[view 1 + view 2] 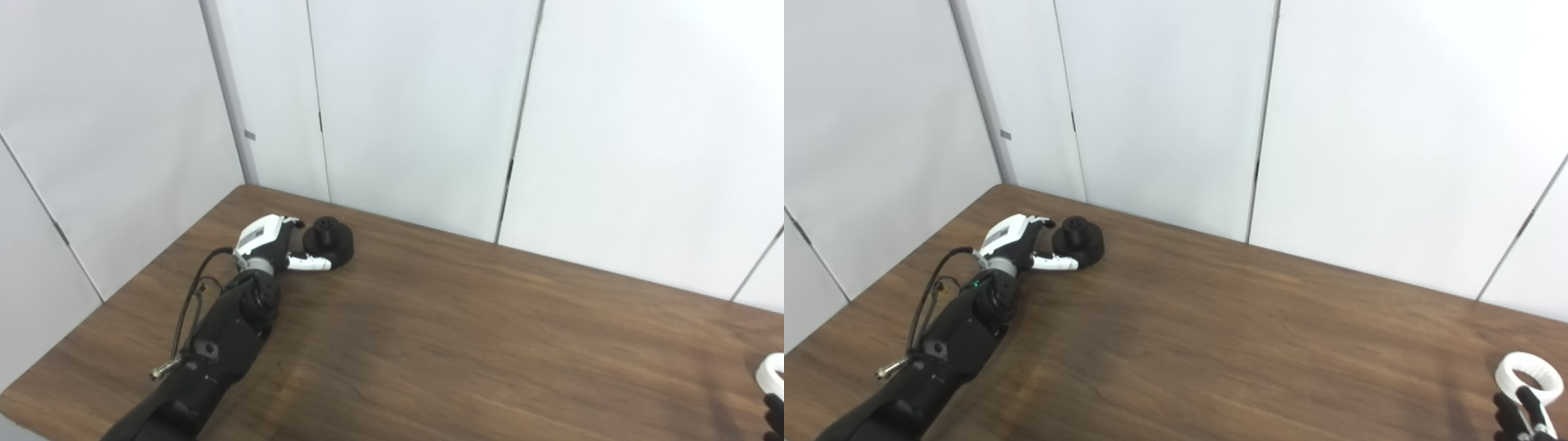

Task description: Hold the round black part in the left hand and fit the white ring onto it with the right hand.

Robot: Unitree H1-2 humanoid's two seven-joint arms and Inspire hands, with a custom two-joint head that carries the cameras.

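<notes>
In the left eye view, one round black part (329, 241) sits on the wooden table (465, 331) near its far left corner. The left hand (272, 244) reaches beside it, fingers spread, thumb (309, 263) along the near side of the part's base; it is open and not gripping. One white ring (772, 373) is cut off at the right edge.

In the right eye view, the ring shows whole, lying far right. The right hand (1522, 413) shows only dark fingertips in front of the ring's near rim; its grasp is unclear.
</notes>
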